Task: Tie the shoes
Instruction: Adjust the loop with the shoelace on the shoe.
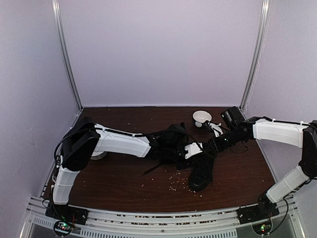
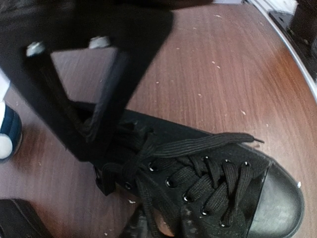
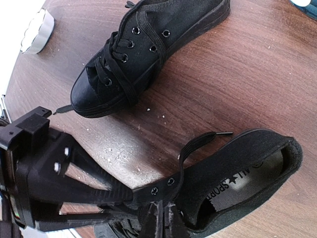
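The left claw (image 2: 94,142) stood with its two dark fingers (image 2: 57,104) set in a narrow V, the tips down at the ankle end of the laced shoe (image 2: 213,183); whether they pinched a lace, I could not tell. From this claw the shoe's long axis ran away to the lower right and ended in a glossy rubber toe cap (image 2: 277,203), and one flat woven lace (image 2: 208,145) lay across the eyelets, its free end far to the right of the tips. The right claw (image 3: 159,218) was clenched, its tips pressed at the eyelet edge of the near shoe (image 3: 242,168), whose open collar lay to its right; a loose lace end (image 3: 218,134) rested just beyond. The far shoe (image 3: 143,54) lay well apart, beyond this claw. Both were matte black canvas on a brown wood-grain counter (image 3: 257,74) with pale crumbs (image 3: 148,109). I judged that the right claw was the nearer one to a free lace.
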Robot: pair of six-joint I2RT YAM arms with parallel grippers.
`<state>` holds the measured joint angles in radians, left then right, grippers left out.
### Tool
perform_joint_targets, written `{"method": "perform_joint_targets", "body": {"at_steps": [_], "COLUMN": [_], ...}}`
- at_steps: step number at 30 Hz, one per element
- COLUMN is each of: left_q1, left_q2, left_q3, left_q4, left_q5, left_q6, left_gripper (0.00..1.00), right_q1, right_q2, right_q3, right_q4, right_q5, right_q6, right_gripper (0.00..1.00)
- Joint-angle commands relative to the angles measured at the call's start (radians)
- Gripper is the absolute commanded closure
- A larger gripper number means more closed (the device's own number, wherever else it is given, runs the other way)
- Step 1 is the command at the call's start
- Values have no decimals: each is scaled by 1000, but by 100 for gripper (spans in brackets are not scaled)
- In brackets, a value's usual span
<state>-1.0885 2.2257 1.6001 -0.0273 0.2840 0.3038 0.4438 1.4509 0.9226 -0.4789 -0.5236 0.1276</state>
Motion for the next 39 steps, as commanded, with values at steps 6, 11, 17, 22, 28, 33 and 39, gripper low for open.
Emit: {"method": "perform_joint_targets", "body": {"at_steps": [6, 11, 17, 22, 28, 33, 39], "left_q1": [0, 18, 21, 32, 42, 64, 68], "left_q2": [23, 50, 74, 87, 101, 105, 106], "left_q3": [24, 66, 72, 85, 96, 110, 105], "left_q4": [34, 3, -2, -41, -68, -93, -97], "left_q5": [-61, -85, -87, -103, -120, -139, -141], "left_q6": [-10, -30, -17, -16, -16, -45, -49], "left_gripper": [100, 100, 100, 100, 100, 100, 100], "right_q1": [-17, -66, -125, -169, -226, -261, -304], "right_q2": [-72, -154, -199, -233, -241, -221, -184], "right_q3": [-43, -115, -213, -273, -329, -383, -415], "right_q4": [-6, -2, 33, 87, 139, 222, 268], "right_q5": [51, 88, 78, 72, 33, 5, -16], "right_q6": [42, 89, 141, 187, 215, 247, 256], "right_gripper": [100, 100, 100, 100, 100, 100, 100]}}
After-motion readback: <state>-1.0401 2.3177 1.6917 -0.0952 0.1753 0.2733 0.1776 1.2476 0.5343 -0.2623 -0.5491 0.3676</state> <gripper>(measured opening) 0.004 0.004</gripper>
